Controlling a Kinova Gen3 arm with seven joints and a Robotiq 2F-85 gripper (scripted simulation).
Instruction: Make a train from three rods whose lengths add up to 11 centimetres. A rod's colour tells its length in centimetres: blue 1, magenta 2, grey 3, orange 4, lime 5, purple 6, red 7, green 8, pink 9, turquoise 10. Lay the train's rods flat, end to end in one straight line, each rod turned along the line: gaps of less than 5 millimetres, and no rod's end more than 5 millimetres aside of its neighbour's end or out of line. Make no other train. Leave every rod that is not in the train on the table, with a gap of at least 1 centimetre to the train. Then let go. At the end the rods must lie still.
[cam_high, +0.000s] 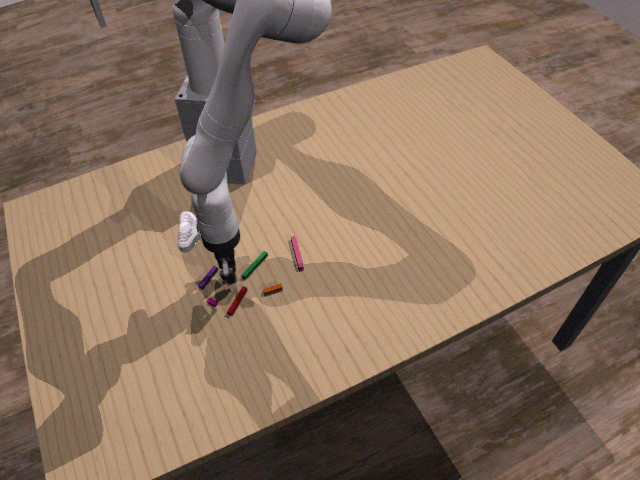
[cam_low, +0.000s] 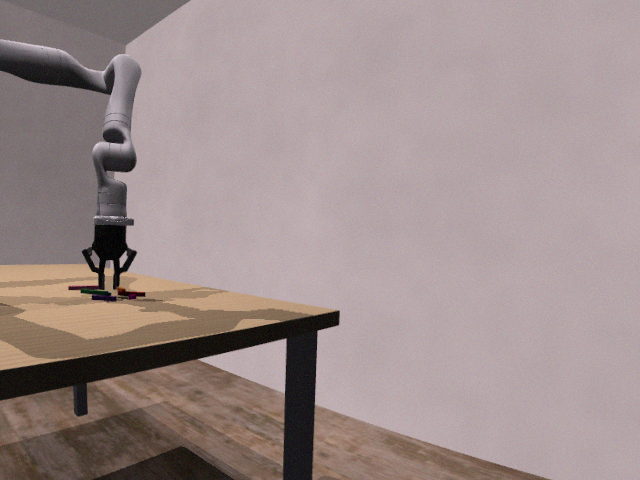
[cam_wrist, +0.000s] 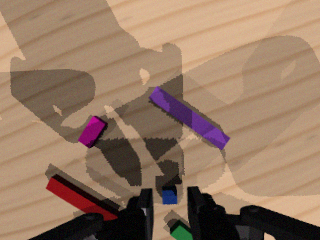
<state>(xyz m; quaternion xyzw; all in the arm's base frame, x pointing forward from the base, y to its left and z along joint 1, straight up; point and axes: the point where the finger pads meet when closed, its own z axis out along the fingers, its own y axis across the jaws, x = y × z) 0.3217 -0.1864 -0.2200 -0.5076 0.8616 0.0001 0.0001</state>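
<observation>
the small blue cube-like rod (cam_wrist: 170, 196) is lying flat on the light wooden counter (cam_high: 465, 155), too short for its long axis to be read. around it, the long purple rod (cam_wrist: 190, 118) is running diagonally from upper left to lower right in the wrist view, and the red rod (cam_wrist: 80, 196) is slanting likewise. the black two-finger gripper (cam_wrist: 170, 210) is pointing straight down, standing partly closed with its fingers straddling the blue rod, holding nothing. a green rod (cam_wrist: 180, 232) is showing beneath it.
</observation>
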